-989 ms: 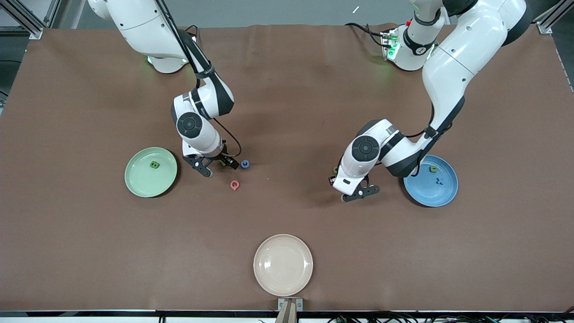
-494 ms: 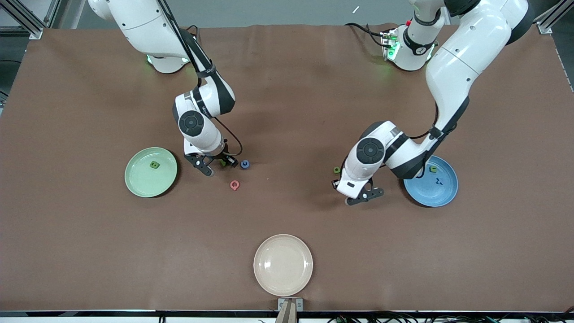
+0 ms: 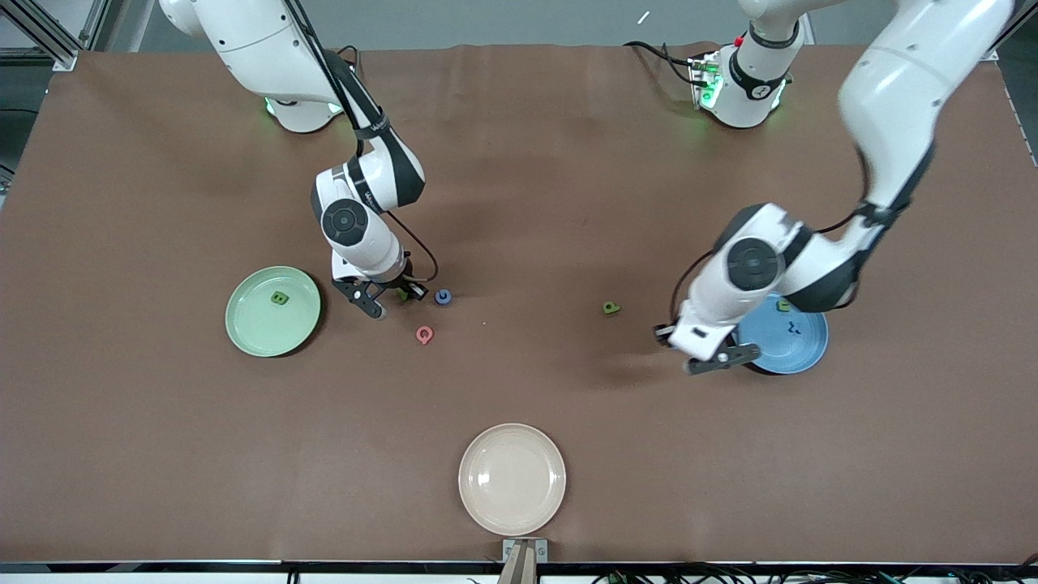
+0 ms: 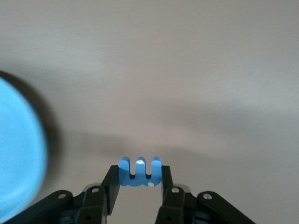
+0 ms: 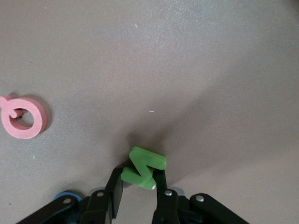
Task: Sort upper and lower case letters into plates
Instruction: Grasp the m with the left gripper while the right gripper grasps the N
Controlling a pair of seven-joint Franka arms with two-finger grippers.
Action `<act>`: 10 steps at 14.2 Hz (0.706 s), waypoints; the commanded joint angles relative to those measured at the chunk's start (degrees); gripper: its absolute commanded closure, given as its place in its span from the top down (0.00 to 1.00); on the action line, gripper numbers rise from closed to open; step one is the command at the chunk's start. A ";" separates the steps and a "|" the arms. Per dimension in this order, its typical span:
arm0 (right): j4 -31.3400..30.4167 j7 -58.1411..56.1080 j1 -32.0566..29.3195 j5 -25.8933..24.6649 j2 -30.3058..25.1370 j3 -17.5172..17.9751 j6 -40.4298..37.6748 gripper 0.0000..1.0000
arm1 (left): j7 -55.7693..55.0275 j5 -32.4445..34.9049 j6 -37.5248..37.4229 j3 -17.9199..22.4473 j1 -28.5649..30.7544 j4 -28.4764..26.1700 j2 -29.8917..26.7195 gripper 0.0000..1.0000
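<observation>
My right gripper [image 3: 393,297] is low over the table between the mint green plate [image 3: 259,334] and a blue letter [image 3: 443,297]. It is shut on a green zigzag letter [image 5: 142,167]. A pink letter [image 3: 424,334] lies nearer the front camera. My left gripper [image 3: 718,355] hangs at the edge of the blue plate [image 3: 803,347], shut on a blue three-pronged letter [image 4: 139,170]. The mint plate holds one green letter [image 3: 280,298]. In the blue plate lie an olive letter [image 3: 783,306] and a blue one [image 3: 793,328].
A loose olive-green letter [image 3: 611,308] lies on the brown mat between the two arms. A cream-beige plate [image 3: 512,478] sits near the front edge, with nothing in it.
My right gripper's fingers have shut on the green letter. My left arm has carried the blue letter toward the blue plate, uncovering the olive-green letter on the mat.
</observation>
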 commanded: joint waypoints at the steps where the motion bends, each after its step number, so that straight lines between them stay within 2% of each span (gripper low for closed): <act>1: -0.20 -1.15 -1.01 -1.02 -0.72 -0.80 -0.64 0.00 | 7.04 0.41 0.50 -2.82 8.17 -8.32 -5.12 0.20; 6: 3.31 -14.39 -5.13 -1.02 -3.26 -3.08 -11.78 0.01 | 21.28 1.02 0.59 -2.73 16.27 -12.20 -6.18 0.19; 10: 3.58 -25.82 -11.63 -1.02 -6.52 -3.61 -17.33 0.01 | 26.49 7.86 1.46 -2.73 20.14 -11.77 -2.50 0.19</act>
